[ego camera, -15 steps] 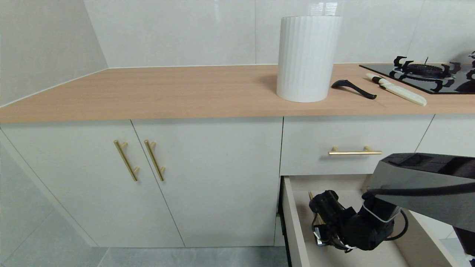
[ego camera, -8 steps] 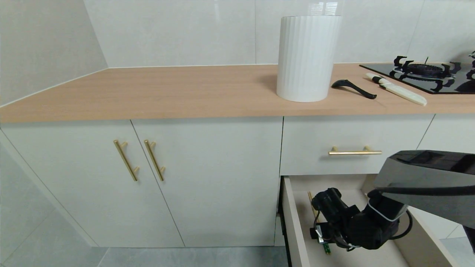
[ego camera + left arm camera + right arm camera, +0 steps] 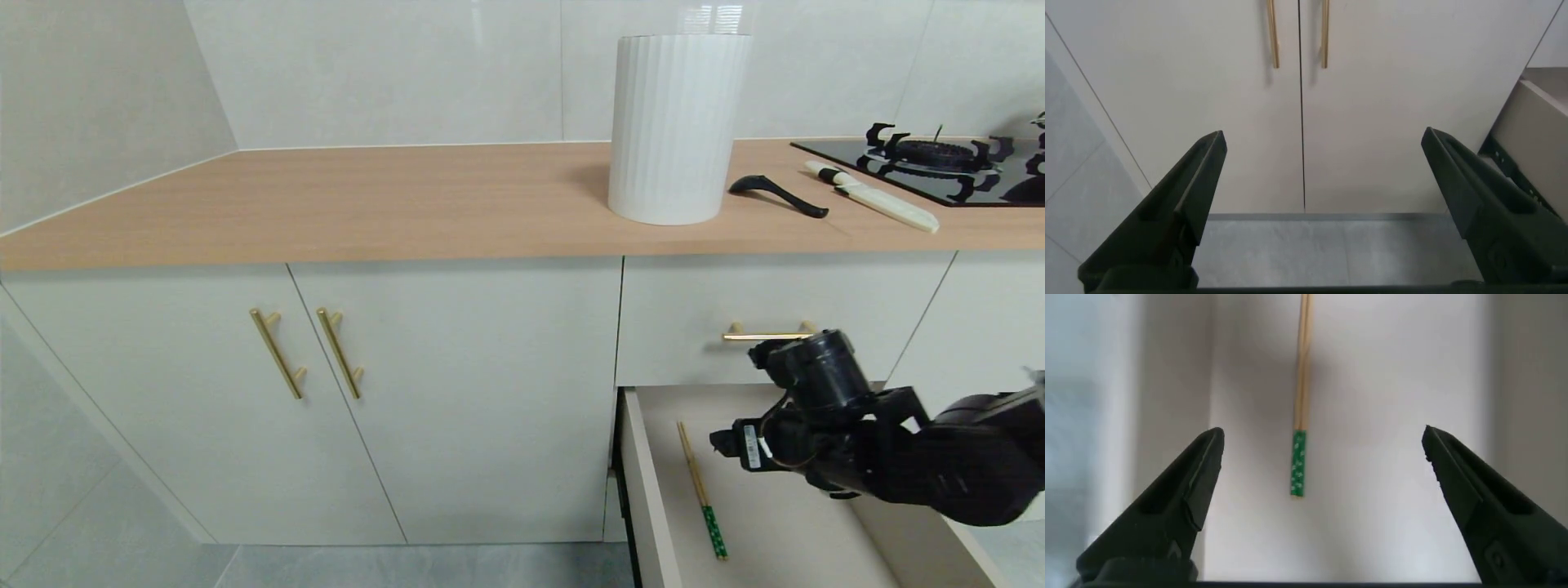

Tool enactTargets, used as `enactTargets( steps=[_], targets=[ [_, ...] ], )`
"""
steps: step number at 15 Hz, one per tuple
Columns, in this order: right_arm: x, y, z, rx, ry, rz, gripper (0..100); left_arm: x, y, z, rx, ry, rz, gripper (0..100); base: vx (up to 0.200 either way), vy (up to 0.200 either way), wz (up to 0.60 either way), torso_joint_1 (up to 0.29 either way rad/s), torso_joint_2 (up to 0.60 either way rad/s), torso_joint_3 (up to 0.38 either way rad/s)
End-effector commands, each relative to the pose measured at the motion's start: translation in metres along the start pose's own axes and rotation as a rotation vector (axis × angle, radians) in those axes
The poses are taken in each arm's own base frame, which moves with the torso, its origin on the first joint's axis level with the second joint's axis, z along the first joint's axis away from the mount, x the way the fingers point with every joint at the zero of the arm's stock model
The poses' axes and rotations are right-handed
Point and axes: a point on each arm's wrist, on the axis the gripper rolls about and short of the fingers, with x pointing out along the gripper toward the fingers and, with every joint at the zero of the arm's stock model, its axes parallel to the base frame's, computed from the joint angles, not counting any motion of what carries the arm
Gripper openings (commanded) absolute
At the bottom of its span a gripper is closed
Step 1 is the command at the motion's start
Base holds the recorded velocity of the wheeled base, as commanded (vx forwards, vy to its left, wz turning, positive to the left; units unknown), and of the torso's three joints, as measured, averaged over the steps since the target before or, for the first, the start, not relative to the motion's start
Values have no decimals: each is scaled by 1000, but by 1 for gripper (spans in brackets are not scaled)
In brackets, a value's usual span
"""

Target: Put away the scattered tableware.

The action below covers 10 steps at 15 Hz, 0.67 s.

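1. Head view, drawer: one pair of chopsticks (image 3: 700, 490) lies flat in the open drawer (image 3: 647, 498), close along its left wall. The right fingers (image 3: 727, 443) hang above the drawer floor, apart from the chopsticks.
2. Head view, desk (image 3: 326, 204): one black spoon (image 3: 777, 194) and one knife (image 3: 873, 198) lie loose between the one white canister (image 3: 676, 131) and the hob (image 3: 939, 167). By my judgement, two pieces are left to stow.
3. Left wrist view: left fingers (image 3: 1184, 204) are spread wide and empty, facing two cupboard doors (image 3: 1388, 106).
4. Right wrist view: right fingers (image 3: 1184, 498) are spread wide and empty, with the chopsticks (image 3: 1301, 392) on the drawer floor beyond.
5. Risks, as judged:
   - The arm could catch the upper handle (image 3: 747, 336) close behind it when it rises.
   - A loose reach for the spoon could knock the canister.
   - The knife could slip if gripped on the blade.
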Motion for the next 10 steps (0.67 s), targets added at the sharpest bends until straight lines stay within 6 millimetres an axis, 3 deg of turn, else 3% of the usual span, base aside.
enactTargets(
  steps=[1, 4, 10],
  targets=[
    [-73, -22, 27, 15, -160, 47, 100, 0, 0, 0, 0, 1, 1, 100, 0, 0, 0, 0, 0, 0],
    [-101, -30, 32, 11, -220, 77, 100, 0, 0, 0, 0, 1, 1, 100, 0, 0, 0, 10, -112, -135],
    [-106, -32, 33, 11, -237, 84, 100, 0, 0, 0, 0, 1, 1, 100, 0, 0, 0, 86, -437, -330]
  ],
)
